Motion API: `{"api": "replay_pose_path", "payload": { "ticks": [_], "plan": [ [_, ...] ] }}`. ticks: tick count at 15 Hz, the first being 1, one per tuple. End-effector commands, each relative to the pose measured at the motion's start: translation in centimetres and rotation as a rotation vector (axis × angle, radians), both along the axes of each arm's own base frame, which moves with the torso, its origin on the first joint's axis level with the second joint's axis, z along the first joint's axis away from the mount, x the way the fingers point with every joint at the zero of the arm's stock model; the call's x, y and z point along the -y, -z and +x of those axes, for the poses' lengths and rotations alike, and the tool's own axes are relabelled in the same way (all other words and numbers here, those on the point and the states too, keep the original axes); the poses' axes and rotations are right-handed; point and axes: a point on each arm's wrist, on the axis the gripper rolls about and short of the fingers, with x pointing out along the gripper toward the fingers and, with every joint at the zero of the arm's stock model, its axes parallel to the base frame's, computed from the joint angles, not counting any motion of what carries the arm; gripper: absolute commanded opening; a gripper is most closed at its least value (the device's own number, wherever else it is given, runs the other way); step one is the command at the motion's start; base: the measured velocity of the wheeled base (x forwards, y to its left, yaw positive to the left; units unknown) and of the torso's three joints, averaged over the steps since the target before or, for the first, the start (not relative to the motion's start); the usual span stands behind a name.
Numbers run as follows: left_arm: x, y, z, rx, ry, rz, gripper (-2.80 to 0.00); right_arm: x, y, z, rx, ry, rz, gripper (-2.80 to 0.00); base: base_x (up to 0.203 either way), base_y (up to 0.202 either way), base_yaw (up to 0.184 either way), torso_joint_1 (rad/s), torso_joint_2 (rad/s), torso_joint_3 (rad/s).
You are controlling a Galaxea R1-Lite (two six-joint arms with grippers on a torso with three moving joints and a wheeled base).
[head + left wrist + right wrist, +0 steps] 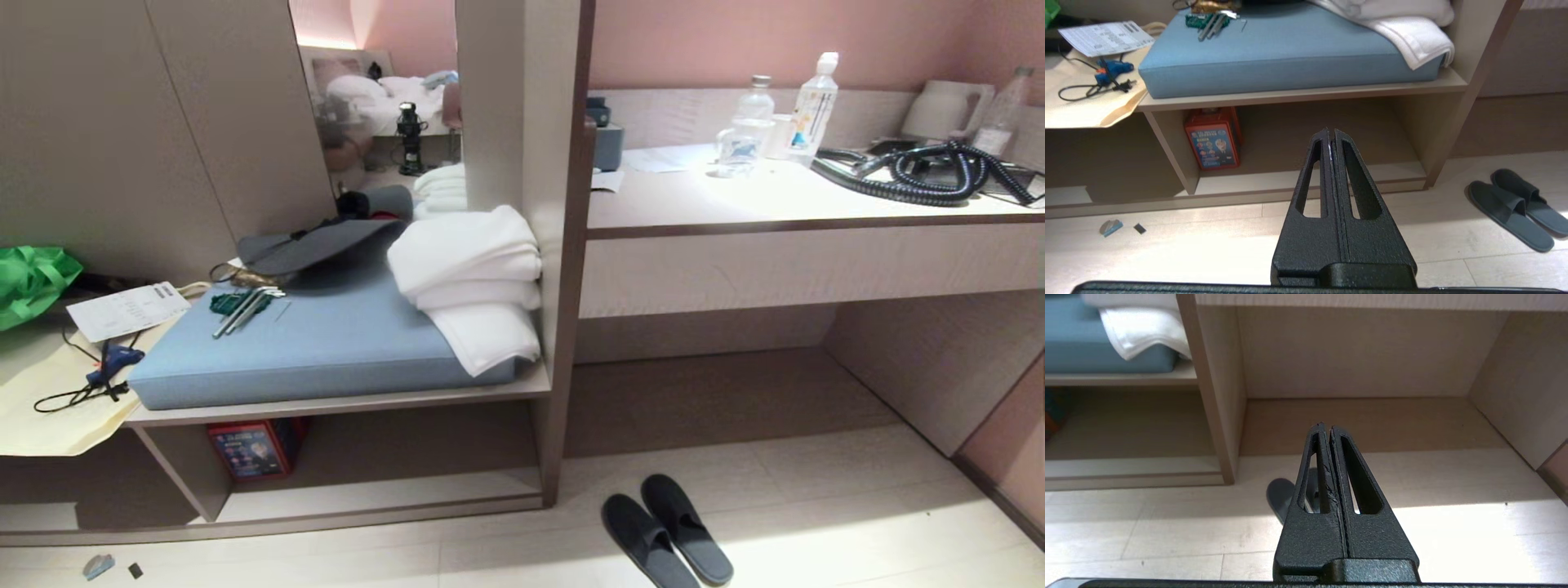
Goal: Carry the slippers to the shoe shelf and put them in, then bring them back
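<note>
Both arms are sitting low and level, out of the head view, each pointing at the built-in unit. The left claw (1331,132) is pressed closed on nothing, facing the shoe shelf (1310,179); the right claw (1326,428) is likewise closed and empty. The slippers (665,529) are lying side by side on the pale floor (816,506), just outside the shelf's divider. Above, a long surface (735,200) is carrying bottles (747,126) against a pink wall.

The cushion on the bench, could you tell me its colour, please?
Light blue cushion; head view shows it best.
</note>
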Motion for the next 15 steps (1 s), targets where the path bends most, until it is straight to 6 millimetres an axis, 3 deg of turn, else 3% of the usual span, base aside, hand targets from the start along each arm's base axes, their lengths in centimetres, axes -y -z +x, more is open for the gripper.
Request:
{"api": "replay_pose_path", "payload": {
  "ticks": [1,15],
  "plan": [
    [0.00,0.00,0.01,-0.001,0.000,0.001,-2.80,0.00,0.00,0.01,-0.001,0.001,0.000,-2.80,0.000,0.000,0.000,0.000,0.00,0.176],
    [0.00,0.00,0.01,-0.001,0.000,0.003,-2.80,0.00,0.04,0.02,-0.003,0.000,-0.007,-2.80,0.000,0.000,0.000,0.001,0.00,0.016]
  ]
}}
